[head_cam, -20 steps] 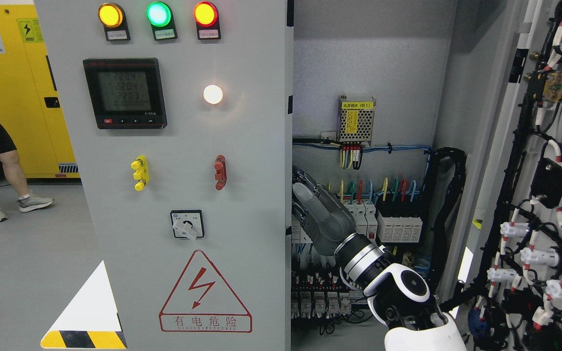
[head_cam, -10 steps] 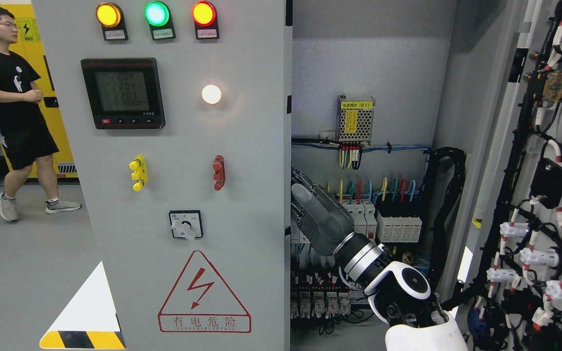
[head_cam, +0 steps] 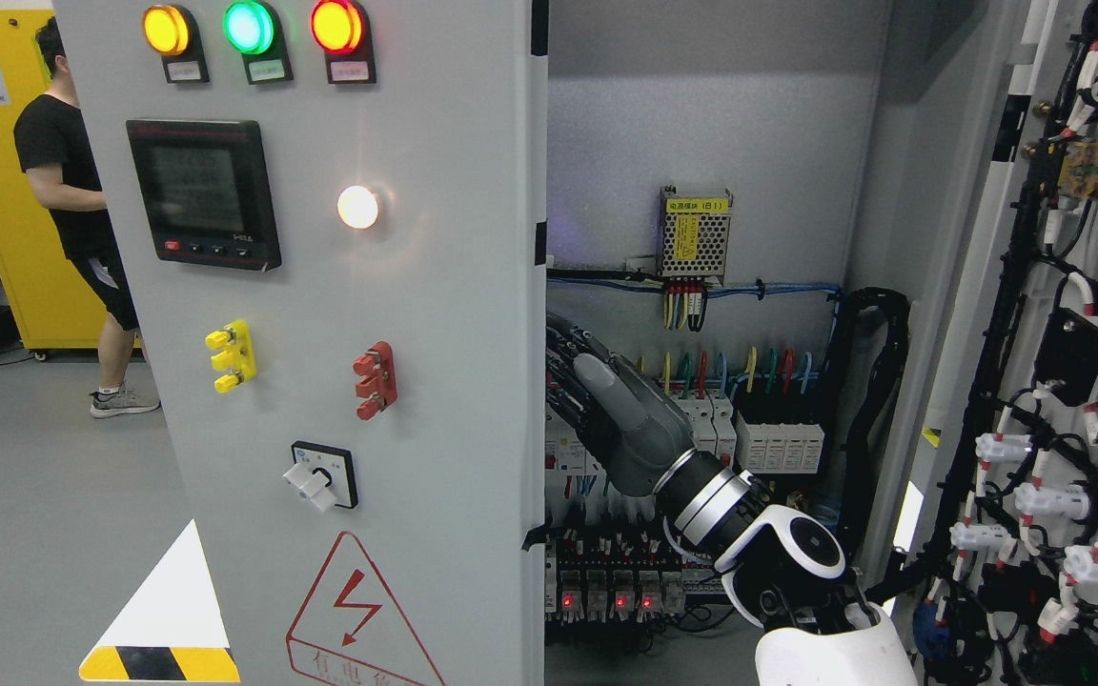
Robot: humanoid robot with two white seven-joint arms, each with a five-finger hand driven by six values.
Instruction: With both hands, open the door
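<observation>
Hand [head_cam: 597,400] behind left door's [head_cam: 416,286] edge

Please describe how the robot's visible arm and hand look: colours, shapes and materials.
The right hand is dark grey with jointed fingers. A ringed silver-and-black wrist follows it, then a glossy white rounded forearm shell with a round black joint cap. The left arm is out of view.

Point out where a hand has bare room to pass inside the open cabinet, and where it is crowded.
Free: the plain grey back wall above the small perforated power supply box with a yellow label, and the gap beside the left grey door's edge, where the right hand reaches. Crowded: the row of white breakers with coloured wires, the relays below, and the right door's black wiring harness.
</observation>
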